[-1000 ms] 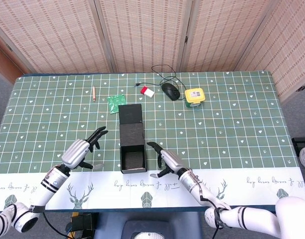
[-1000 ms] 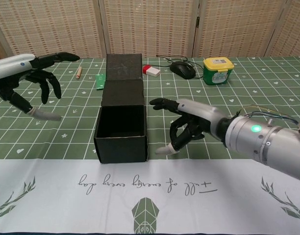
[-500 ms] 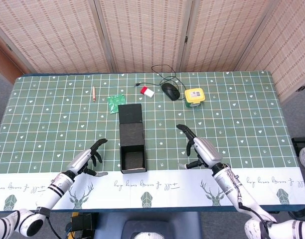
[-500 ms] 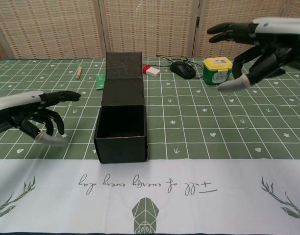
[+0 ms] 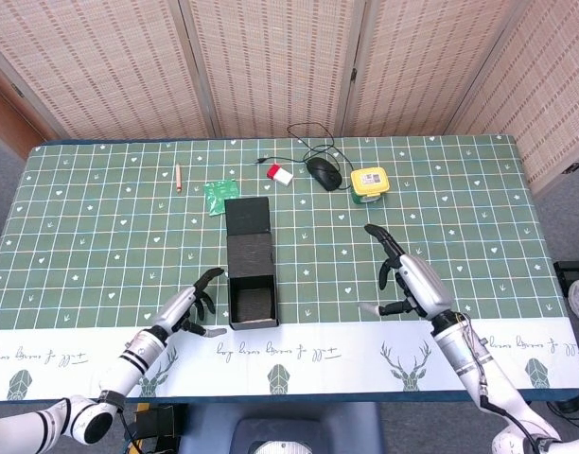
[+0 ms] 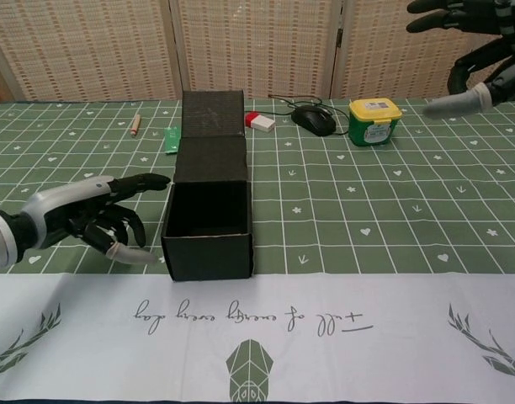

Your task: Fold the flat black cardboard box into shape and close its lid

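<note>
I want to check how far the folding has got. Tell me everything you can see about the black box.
The black box looks like matte cardboard, already folded into an open-topped rectangular tub with upright walls and an empty interior. Its lid is still open, raised above the tablecloth behind the box, joined by a hinge panel. It stands near the table's front edge. The left hand is close beside its left wall, holding nothing; actual contact cannot be told.

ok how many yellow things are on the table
1: a yellow tub, at the far side of the table, right of the mouse. The open black box could hide something small.
</note>
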Tool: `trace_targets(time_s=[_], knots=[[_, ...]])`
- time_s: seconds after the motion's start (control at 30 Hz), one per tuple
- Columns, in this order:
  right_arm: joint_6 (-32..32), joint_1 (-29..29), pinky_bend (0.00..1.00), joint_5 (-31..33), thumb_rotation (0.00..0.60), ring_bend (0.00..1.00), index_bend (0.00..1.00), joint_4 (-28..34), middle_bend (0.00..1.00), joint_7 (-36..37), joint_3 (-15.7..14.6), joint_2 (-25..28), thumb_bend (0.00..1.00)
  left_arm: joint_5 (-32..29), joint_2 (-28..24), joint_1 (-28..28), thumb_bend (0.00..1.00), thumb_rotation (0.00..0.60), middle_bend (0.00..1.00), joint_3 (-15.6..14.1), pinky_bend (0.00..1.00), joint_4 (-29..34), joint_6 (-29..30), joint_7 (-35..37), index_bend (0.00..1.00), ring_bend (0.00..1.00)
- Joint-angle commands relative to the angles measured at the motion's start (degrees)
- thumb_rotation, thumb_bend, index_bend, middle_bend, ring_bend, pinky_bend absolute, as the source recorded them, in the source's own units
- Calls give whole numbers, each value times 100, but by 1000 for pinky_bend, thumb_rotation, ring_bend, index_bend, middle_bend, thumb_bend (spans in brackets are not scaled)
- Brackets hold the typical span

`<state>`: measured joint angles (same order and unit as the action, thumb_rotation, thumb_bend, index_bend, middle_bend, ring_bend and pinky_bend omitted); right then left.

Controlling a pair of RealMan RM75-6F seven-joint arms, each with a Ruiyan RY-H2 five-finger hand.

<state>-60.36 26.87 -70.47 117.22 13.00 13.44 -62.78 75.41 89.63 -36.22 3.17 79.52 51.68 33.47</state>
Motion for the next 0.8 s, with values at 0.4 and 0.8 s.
trace_targets(time_s=[0.4,0.8], knots=[[-57,-91,976,-107,600,617,0,-160,17,285,-73,72,145,-209,391,-114,37,600,0,294,589,-102,-330,-139,0,468],[-21,-125,975,-79,600,617,0,-353,35,504,-103,98,145,-50,508,-148,37,600,18,355,591,-244,-546,208,15,526]])
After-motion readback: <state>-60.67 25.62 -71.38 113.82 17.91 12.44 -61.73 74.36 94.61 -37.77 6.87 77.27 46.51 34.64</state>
